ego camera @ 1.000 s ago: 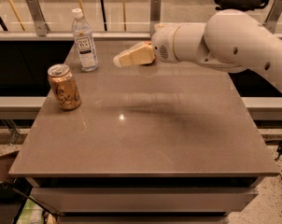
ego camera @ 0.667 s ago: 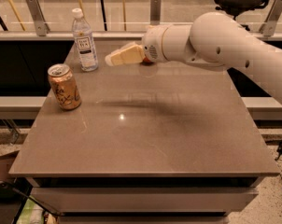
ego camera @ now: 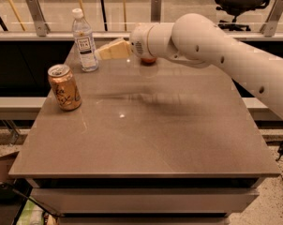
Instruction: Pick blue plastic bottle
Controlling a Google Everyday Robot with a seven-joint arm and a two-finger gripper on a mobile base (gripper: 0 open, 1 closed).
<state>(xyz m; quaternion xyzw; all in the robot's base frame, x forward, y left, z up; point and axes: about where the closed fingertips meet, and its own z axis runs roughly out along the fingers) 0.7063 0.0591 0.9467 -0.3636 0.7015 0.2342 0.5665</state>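
The blue plastic bottle (ego camera: pixel 84 41) stands upright at the back left of the table. It is clear, with a white cap and a white label with dark print. My gripper (ego camera: pixel 99 54) comes in from the right on a white arm, its cream fingers pointing left. The tips are just right of the bottle's lower half, very close to it or touching it. Nothing is in the gripper.
A gold can (ego camera: pixel 64 86) stands upright near the left edge, in front of the bottle. A small orange thing (ego camera: pixel 148 60) shows partly behind my wrist. The grey table (ego camera: pixel 146 135) ends at a railing with glass behind. An office chair (ego camera: pixel 242 1) stands at the far right.
My gripper has moved left across the back of the table, from about the middle to right beside the bottle. The bottle and the can have not moved.
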